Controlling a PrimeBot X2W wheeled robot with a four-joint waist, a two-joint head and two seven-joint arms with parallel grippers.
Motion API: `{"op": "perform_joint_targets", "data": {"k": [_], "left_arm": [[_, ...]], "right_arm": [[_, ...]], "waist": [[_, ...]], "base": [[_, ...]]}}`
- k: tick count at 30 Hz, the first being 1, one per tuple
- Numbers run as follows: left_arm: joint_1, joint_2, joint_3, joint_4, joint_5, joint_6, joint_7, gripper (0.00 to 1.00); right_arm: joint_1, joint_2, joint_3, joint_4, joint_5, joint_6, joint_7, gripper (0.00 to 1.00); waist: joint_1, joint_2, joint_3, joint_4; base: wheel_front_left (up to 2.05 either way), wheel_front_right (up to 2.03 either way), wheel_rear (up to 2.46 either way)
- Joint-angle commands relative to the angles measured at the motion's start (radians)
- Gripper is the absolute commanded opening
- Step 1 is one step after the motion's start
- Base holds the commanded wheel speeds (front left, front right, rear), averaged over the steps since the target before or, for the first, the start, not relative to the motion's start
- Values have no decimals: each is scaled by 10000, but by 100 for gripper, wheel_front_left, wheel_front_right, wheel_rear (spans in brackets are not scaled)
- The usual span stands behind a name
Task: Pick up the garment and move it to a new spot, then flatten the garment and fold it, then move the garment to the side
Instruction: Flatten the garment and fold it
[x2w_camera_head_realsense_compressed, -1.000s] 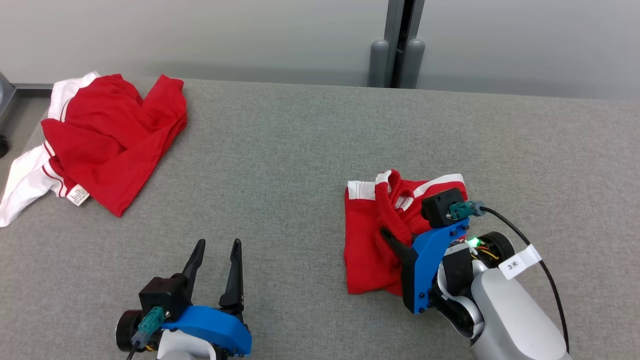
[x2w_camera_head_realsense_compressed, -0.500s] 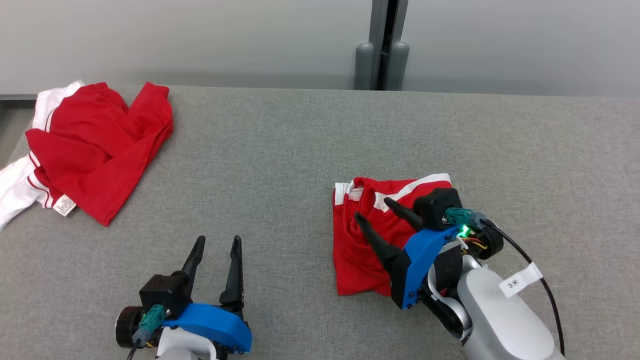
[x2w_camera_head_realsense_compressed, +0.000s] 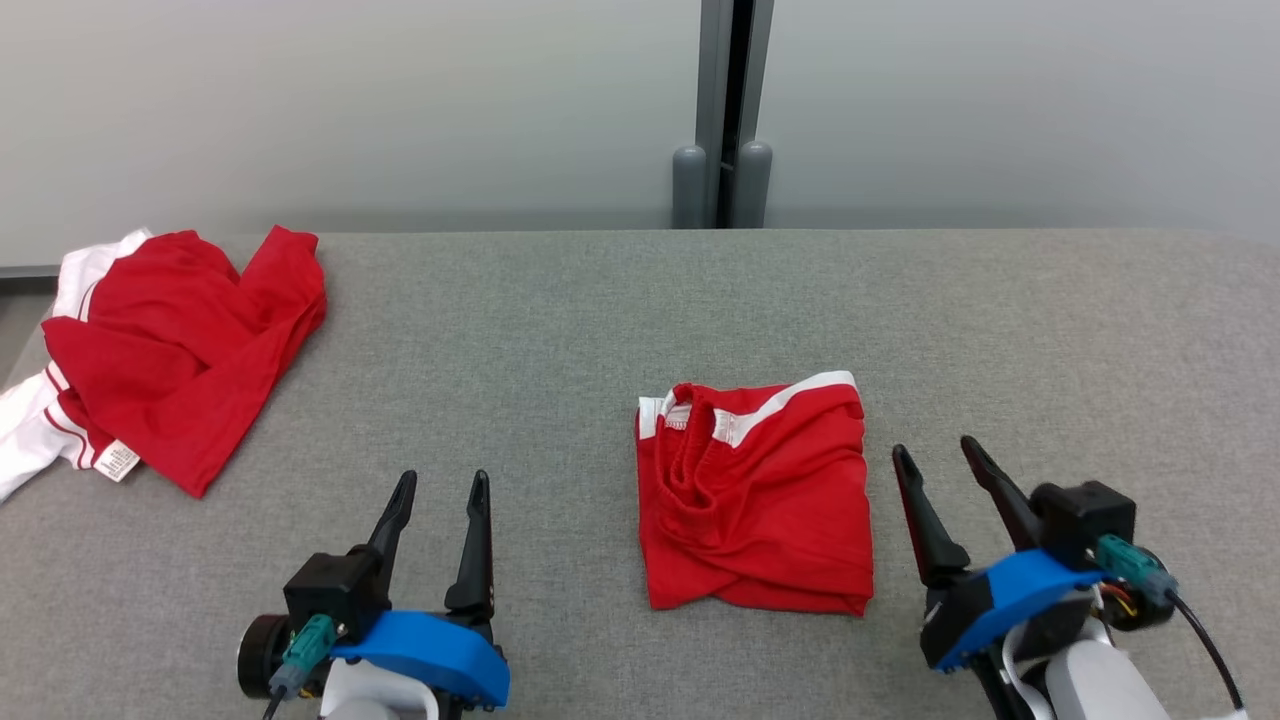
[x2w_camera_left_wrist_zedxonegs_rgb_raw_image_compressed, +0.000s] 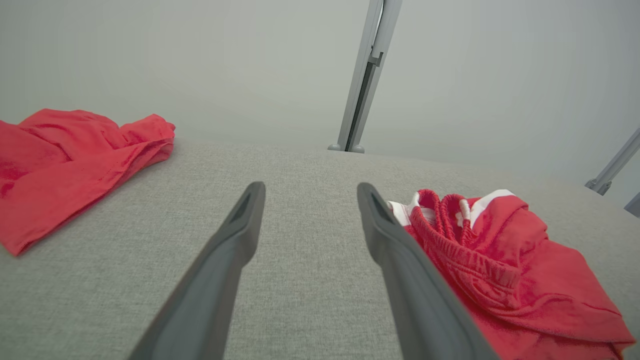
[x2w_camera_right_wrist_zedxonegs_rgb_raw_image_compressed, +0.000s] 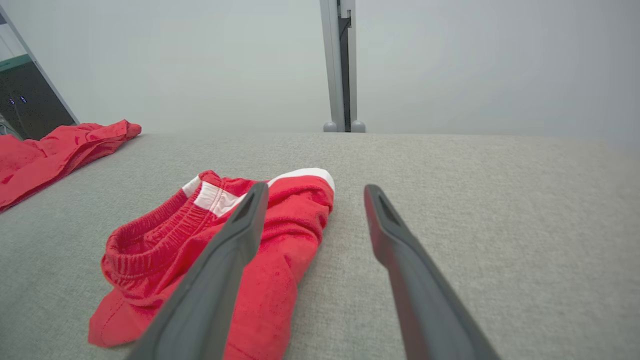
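Since a second ago the right jaws have let go of the shorts (x2w_camera_head_realsense_compressed: 752, 500) and drawn back off them to the lower right of the head view. The head camera has shifted too, so the whole scene sits differently in that view. The right jaws now stand wide apart and empty, just beside the shorts' right edge and not touching the cloth.

The shorts, red with white trim, lie folded into a rough square on the grey bench (x2w_camera_head_realsense_compressed: 560, 320), about mid-width. They are between the two arms and nearer the right one. The gathered waistband faces the far side, slightly left. In the right wrist view they show left of, and partly behind, the left finger.

The left jaws are also apart and hold nothing, poised over bare bench at the lower left, near the shorts.

Another garment (x2w_camera_head_realsense_compressed: 170, 360) (red, with white parts and a label) lies crumpled at the bench's far left corner, well apart from the shorts. A grey post (x2w_camera_head_realsense_compressed: 722, 110) stands behind the bench.
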Motion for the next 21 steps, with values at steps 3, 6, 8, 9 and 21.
{"op": "perform_joint_targets", "data": {"k": [3, 6, 8, 9, 21], "left_arm": [[377, -51, 257, 17, 89, -51, -46, 100], [704, -96, 513, 31, 125, -84, -48, 100], [894, -119, 677, 40, 132, -92, -47, 100], [990, -136, 771, 28, 141, -83, -48, 100], [1595, -281, 1419, -97, 364, -173, -48, 100]], "right_arm": [[631, 2, -509, -50, 3, 1, -499, 100], [1029, 2, -717, 22, 316, 1, -812, 100], [1207, 4, -754, 77, 338, 1, -971, 100], [1269, 2, -769, 112, 320, 1, -1043, 100], [1385, 2, -721, 360, 316, 1, -1404, 100]], "waist": [[0, 0, -184, -134], [0, 0, -286, -222], [0, 0, -324, -266], [0, 0, -344, -287], [0, 0, -533, -302]], "base": [[0, 0, 0], [0, 0, 0], [0, 0, 0], [0, 0, 0], [0, 0, 0]]}}
